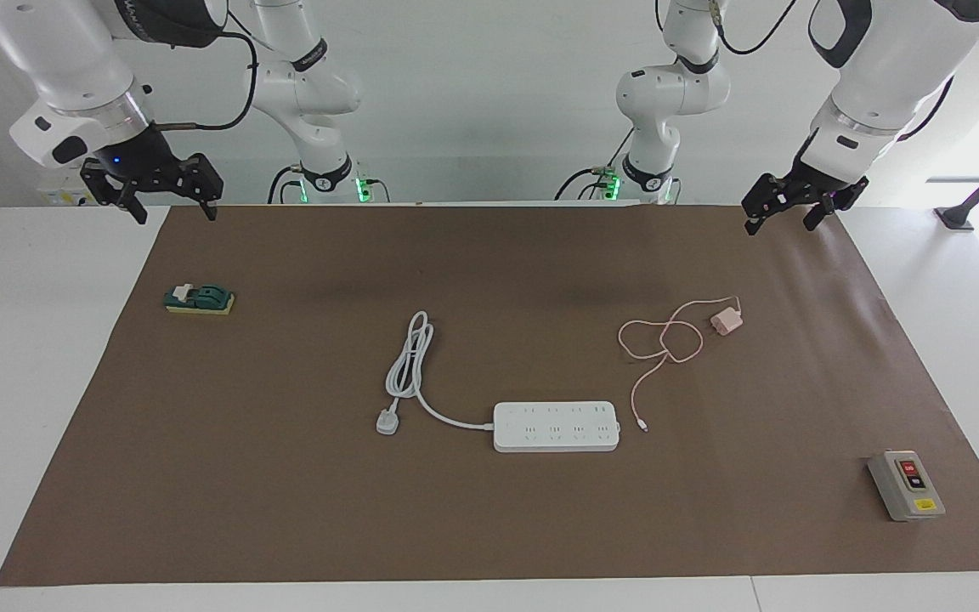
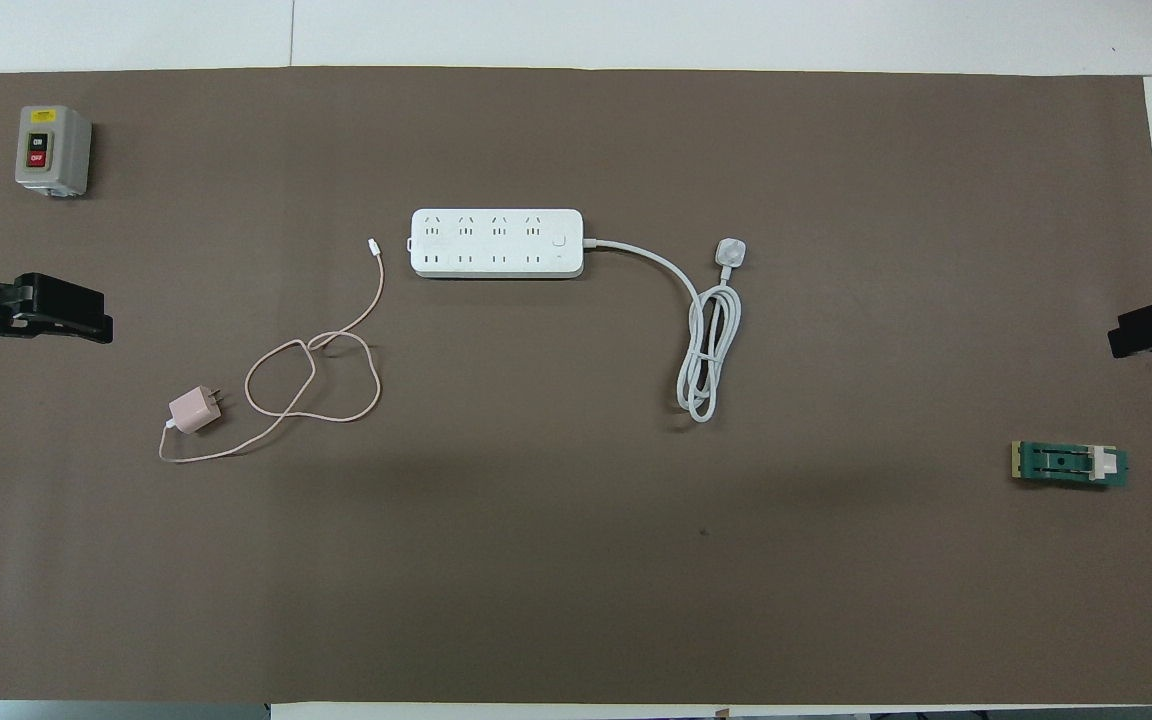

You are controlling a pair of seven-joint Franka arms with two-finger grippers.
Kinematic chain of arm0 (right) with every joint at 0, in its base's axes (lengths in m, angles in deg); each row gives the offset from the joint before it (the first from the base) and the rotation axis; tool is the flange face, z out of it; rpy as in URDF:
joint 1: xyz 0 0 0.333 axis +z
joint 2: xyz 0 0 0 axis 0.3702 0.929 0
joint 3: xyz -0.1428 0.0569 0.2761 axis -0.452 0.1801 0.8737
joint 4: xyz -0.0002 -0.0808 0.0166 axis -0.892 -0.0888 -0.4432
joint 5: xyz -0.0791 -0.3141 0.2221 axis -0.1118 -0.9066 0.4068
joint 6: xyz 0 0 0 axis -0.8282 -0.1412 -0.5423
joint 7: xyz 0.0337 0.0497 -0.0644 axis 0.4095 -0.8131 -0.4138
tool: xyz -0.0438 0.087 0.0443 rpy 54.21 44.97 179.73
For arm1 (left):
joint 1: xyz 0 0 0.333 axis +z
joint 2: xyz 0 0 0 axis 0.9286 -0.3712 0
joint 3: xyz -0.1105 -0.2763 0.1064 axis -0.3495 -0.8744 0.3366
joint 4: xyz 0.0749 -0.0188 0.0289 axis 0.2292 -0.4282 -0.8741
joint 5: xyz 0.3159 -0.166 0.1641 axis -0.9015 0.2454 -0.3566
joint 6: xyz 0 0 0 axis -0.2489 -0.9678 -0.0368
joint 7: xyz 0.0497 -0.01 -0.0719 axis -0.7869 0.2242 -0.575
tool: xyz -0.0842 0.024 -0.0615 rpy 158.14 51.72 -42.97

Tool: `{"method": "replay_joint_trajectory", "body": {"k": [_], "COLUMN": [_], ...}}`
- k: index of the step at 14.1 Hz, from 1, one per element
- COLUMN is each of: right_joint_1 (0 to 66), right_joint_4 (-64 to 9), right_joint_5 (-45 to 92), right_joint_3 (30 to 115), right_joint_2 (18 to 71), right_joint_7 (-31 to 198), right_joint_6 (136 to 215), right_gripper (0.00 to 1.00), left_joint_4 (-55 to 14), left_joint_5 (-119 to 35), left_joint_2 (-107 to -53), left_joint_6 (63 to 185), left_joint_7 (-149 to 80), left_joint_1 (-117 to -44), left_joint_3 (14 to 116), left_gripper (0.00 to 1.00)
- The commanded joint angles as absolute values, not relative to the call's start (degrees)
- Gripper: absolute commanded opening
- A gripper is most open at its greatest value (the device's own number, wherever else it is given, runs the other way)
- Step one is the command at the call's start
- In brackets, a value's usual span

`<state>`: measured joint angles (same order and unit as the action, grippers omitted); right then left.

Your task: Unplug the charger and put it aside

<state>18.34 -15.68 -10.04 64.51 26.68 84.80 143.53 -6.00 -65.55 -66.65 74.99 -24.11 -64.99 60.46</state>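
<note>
The pale pink charger (image 1: 724, 323) lies on the brown mat with its prongs free, not in any socket. It also shows in the overhead view (image 2: 194, 410). Its thin pink cable (image 1: 668, 342) loops beside it and ends close to the white power strip (image 1: 556, 426), apart from it. The charger is nearer to the robots than the strip (image 2: 496, 243), toward the left arm's end. My left gripper (image 1: 783, 223) is open and empty, raised over the mat at its own end. My right gripper (image 1: 173, 211) is open and empty, raised over the middle of the mat's edge at its own end.
The strip's thick white cord and plug (image 1: 387, 421) lie coiled toward the right arm's end. A green knife switch (image 1: 199, 299) sits below the right gripper. A grey on-off switch box (image 1: 906, 484) stands at the left arm's end, farthest from the robots.
</note>
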Motion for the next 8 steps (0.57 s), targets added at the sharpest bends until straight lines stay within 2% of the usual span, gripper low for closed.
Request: {"method": "replay_joint_trajectory", "body": {"k": [1, 8], "right_joint_1": [17.2, 17.4], "right_joint_4": [-17.2, -17.3], "right_joint_5": [-10.2, -9.9], "right_joint_3": [65.6, 65.6], "right_joint_2": [25.2, 25.0], "right_joint_7": [83.9, 83.9], "right_joint_6": [143.1, 142.9], "right_gripper": [1.0, 1.0], "left_joint_4": [-7.5, -7.4], "left_joint_5": [-64.9, -65.2], "left_joint_2": [-65.1, -65.2], "left_joint_6": [75.3, 74.3], "left_joint_7": [-23.0, -22.8], "left_joint_1": [-65.9, -66.6], "left_joint_3": [61.0, 60.4], "left_gripper": [1.0, 1.0]}}
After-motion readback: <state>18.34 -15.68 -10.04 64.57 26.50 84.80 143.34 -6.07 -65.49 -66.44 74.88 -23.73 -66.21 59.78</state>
